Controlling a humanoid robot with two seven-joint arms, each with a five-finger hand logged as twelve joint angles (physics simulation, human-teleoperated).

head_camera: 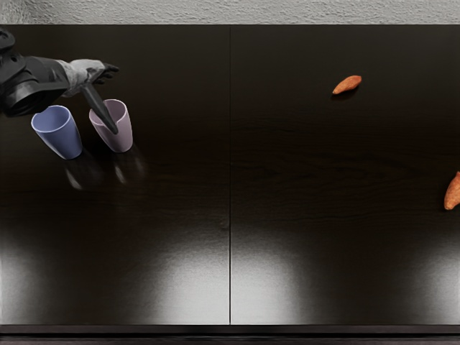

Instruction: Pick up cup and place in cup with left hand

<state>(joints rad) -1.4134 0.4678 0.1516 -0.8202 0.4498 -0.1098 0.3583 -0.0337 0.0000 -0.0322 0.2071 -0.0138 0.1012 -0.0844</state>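
Across the dark wooden tabletop, the tapered pale-pink cup stood just nearside of the grey-and-black left hand, spread and empty!

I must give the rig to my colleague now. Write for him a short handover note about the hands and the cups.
Left hand: open, grasping nothing; one finger extends across the pink cup in this view.
Right hand: out of view.
Cups: pink and, nearer the picture's left edge, the blue cup; both stand separately on the table.
Done: no cup is nested.
Left: grasp one, probably pink, lift it, place it in the other.
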